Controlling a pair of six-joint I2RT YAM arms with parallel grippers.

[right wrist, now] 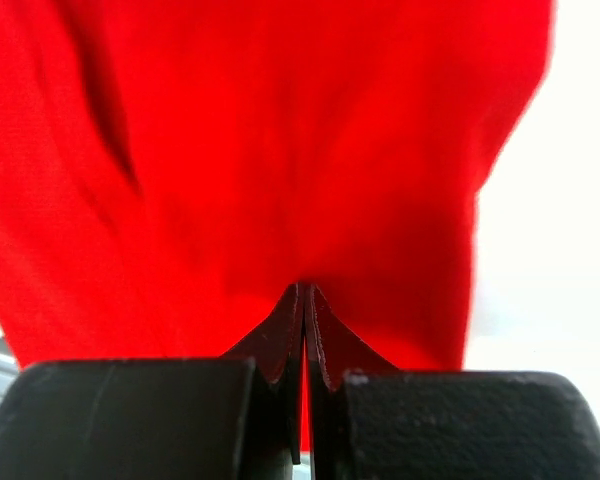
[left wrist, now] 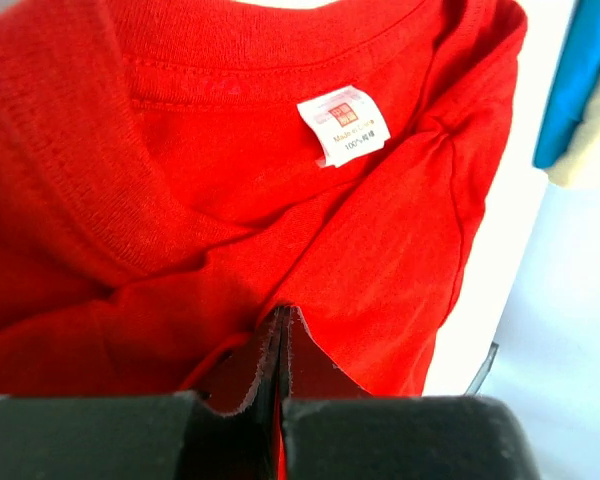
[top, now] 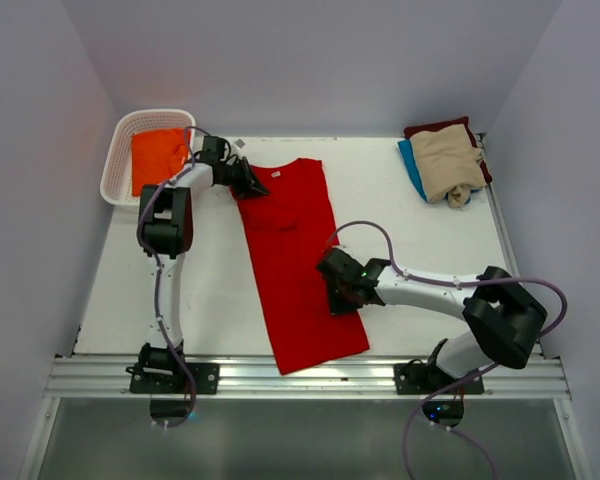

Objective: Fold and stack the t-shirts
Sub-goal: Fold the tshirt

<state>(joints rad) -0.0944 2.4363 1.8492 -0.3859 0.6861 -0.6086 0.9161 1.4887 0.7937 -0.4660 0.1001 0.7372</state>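
Top external | left fingers (left wrist: 265,368), right fingers (right wrist: 283,338) clamp red t-shirt (top: 295,260) edges

Red t-shirt (top: 298,270): soft knit cloth, matt, fine weave; collar ribbed with a stitched seam. Tag (left wrist: 346,124): white woven cloth, smooth, faint sheen, printed. Orange shirt (top: 158,155), beige shirt (top: 448,160), blue shirt (top: 411,165), maroon shirt (top: 435,127): matt cloth, the beige one rumpled. Basket (top: 116,160): white slotted plastic, slight gloss. Table (top: 210,290): white, smooth, matt. Rail (top: 300,378) at its near edge: bare metal, brushed, dull shine. Arms (top: 425,290): white glossy plastic shells, black matt joints. Cables (top: 365,224): smooth greyish-purple sheath. Jaws of left gripper (left wrist: 282,325) and right gripper (right wrist: 305,300): matt black, grainy, rough edges.
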